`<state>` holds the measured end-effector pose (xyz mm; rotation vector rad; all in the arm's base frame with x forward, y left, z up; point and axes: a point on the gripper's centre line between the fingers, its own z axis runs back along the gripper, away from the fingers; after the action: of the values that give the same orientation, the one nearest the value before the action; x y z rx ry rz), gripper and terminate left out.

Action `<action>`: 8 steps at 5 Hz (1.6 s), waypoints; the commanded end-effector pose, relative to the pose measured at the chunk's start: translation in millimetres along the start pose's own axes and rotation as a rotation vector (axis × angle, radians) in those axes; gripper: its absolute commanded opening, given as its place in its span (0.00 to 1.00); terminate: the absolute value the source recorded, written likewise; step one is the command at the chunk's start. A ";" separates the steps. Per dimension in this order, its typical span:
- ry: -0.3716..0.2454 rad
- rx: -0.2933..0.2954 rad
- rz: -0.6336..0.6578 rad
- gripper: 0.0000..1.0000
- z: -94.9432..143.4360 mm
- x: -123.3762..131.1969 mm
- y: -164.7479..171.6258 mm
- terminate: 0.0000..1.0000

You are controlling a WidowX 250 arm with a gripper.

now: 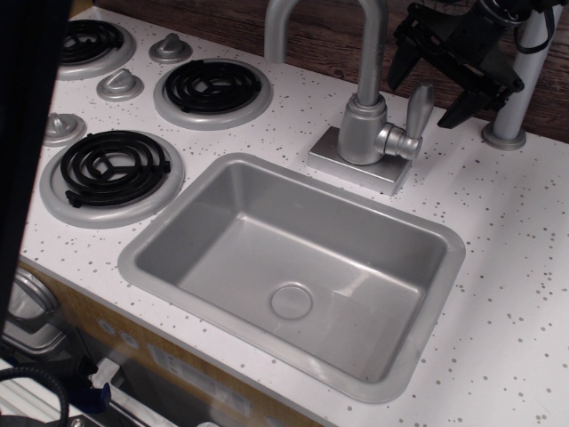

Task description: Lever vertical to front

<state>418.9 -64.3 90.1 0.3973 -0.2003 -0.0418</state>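
Observation:
The lever [418,108] is a small matte silver-grey paddle on a short stub at the right side of the tap body [363,132]. It stands upright, tilted slightly right. My black gripper [420,100] hangs open just behind and above the lever. One finger [399,62] is to the lever's left and the other finger [464,105] to its right. It holds nothing, and I cannot tell whether it touches the lever.
The tall curved spout [320,18] rises from the tap, whose base [356,167] is at the sink's [160,238] back rim. Stove burners [111,165] and cone knobs [120,84] are at the left. A grey post [520,80] stands right of the gripper.

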 end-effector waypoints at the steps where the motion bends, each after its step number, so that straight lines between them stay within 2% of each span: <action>1: -0.051 -0.020 0.014 1.00 8.0 16.1 14.9 0.00; 2: -0.048 -0.025 0.013 0.00 5.5 17.2 16.3 0.00; 3: -0.012 -0.023 0.029 0.00 7.3 11.7 14.5 0.00; 5: 0.139 -0.074 0.104 0.00 5.3 -21.9 3.4 0.00; 7: 0.156 -0.157 0.133 0.00 -18.6 -33.7 2.5 0.00; 8: 0.139 -0.178 0.140 0.00 -29.7 -37.8 2.5 0.00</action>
<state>379.0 -54.4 27.4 0.2108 -0.0219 0.0775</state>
